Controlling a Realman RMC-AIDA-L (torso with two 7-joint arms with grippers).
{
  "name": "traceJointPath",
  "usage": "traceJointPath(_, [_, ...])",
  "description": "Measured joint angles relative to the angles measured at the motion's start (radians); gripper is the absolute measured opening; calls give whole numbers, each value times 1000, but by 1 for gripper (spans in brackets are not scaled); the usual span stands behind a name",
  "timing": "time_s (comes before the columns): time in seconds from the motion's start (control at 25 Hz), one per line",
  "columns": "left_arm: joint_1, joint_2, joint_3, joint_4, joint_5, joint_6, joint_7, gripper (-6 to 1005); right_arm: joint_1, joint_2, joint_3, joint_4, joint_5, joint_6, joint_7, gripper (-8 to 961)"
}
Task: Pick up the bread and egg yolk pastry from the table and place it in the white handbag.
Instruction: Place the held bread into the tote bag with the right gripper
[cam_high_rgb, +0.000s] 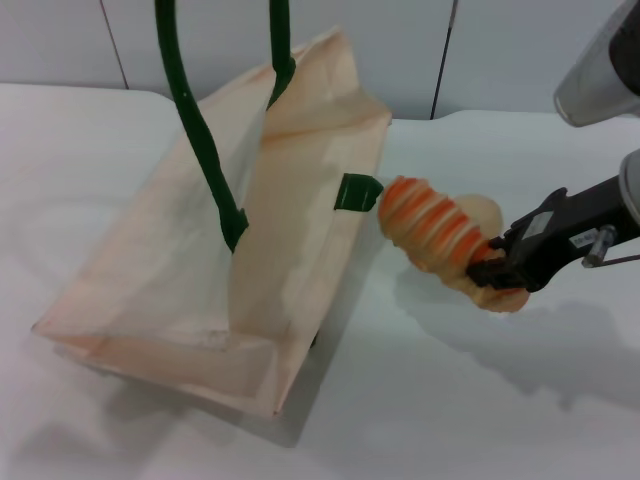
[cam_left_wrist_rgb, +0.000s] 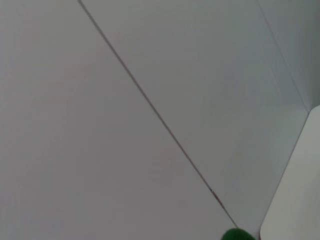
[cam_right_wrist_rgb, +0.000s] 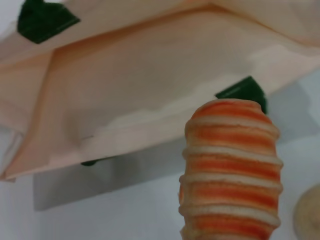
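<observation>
- From the head view, you see the right gripper (cam_high_rgb: 497, 268) pinching the bread (cam_high_rgb: 432, 228) beside the white handbag (cam_high_rgb: 300, 200), whose handles are lifted, probably to keep its mouth open; the egg yolk pastry (cam_high_rgb: 484, 211) waits behind.
- Left wrist view: mostly wall; the left gripper is not visible.
- Right wrist view: the bread (cam_right_wrist_rgb: 231, 170) points toward the handbag (cam_right_wrist_rgb: 140, 85).

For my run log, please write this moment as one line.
right gripper: shut on bread, lifted beside handbag opening | pastry: behind bread | left gripper: not in view
</observation>
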Motion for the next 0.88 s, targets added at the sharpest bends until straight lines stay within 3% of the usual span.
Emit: traceJointPath(0.88, [-22, -3, 48, -29, 0, 30, 29, 123, 61, 2, -166, 35, 117, 109, 40, 273])
